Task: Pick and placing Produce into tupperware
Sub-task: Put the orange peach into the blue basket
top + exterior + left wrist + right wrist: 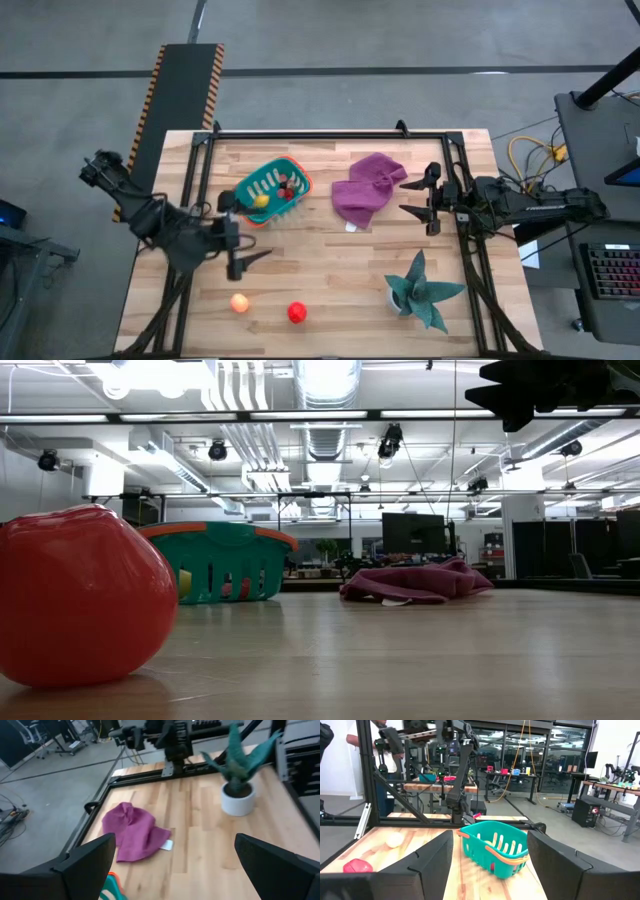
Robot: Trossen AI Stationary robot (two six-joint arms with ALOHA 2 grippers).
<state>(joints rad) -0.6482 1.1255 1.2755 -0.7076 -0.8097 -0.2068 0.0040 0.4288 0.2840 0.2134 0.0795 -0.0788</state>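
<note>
Produce left on the table, orange ball (239, 302) and red ball (297, 313), is looking light, smooth and roll-prone, so I'm planning mid-girth grips; basket (250, 183) sitting beyond, both grippers (246, 245) (415, 195) gaping empty.

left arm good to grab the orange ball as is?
Probably yes. The left claw is open and empty, the orange ball lies on bare table beside the red ball, nothing between.

No readable text, labels, brands, numbers or signs anywhere in any view.
</note>
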